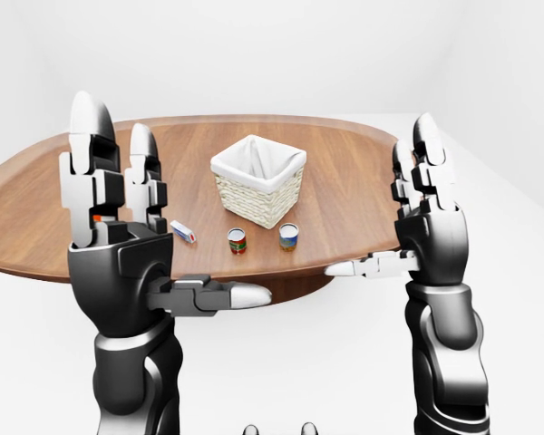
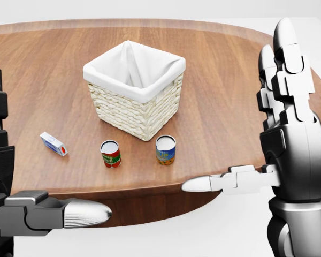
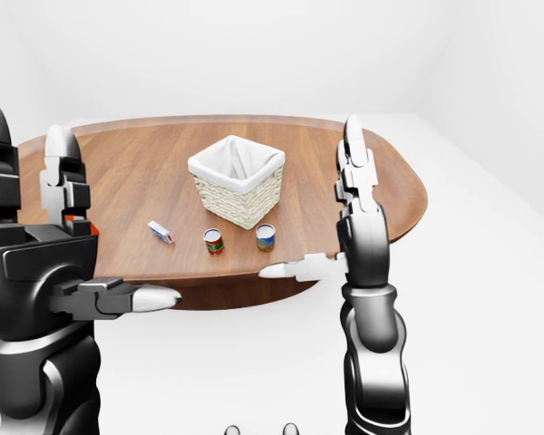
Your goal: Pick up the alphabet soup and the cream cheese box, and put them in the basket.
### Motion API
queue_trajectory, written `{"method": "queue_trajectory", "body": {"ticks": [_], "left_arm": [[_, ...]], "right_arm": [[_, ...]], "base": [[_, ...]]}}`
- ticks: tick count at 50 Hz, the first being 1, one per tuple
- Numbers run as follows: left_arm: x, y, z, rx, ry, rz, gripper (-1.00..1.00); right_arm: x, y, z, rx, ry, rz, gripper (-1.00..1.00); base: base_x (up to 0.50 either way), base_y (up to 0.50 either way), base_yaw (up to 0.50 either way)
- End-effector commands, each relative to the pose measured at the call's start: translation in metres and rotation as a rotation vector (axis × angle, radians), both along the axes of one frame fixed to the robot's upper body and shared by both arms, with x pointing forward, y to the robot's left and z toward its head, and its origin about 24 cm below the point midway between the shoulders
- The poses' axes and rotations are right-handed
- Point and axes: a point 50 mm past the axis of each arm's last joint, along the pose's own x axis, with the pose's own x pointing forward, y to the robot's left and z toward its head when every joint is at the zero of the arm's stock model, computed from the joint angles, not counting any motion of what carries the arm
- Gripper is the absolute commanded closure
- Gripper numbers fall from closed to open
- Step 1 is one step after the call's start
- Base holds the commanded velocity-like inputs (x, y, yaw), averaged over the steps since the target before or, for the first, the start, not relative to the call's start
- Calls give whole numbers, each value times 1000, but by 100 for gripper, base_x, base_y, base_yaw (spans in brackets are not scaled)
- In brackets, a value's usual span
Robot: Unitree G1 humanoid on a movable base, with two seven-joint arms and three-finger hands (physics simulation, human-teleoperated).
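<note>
While both arms are raised near the camera with nothing in them, the black-and-silver left hand [image 1: 118, 227] stands with its fingers upright and spread and its thumb jutting sideways, and the black-and-silver right hand [image 2: 278, 134] holds the same splayed pose at the right. Between them lies the round brown wooden desk [image 2: 53, 80]. Near its middle sits the square woven wicker basket with a white cloth lining [image 2: 135, 91]. Just near of it stand two cans, apart from each other: a red-and-green can [image 2: 111, 154] to the left, and the blue-and-yellow alphabet soup can [image 2: 165, 149] to the right. Farther left lies the small white-and-blue cream cheese box [image 2: 53, 144], flat on the wood.
</note>
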Motion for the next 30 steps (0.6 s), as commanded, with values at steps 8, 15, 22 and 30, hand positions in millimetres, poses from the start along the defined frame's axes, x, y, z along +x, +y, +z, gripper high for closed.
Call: {"method": "queue_trajectory", "body": {"ticks": [8,15,22,30], "left_arm": [[1,0,-2,6,12,2,-100],[1,0,-2,6,12,2,-100],[1,0,-2,6,12,3,-100],[1,0,-2,6,12,3,-100]], "right_arm": [[2,3,-1,-14,5,-4,-100],[2,3,-1,-14,5,-4,-100],[2,3,-1,-14,5,-5,-100],[2,3,-1,-14,5,-5,-100]], "base": [[0,0,0],[0,0,0],[0,0,0],[0,0,0]]}}
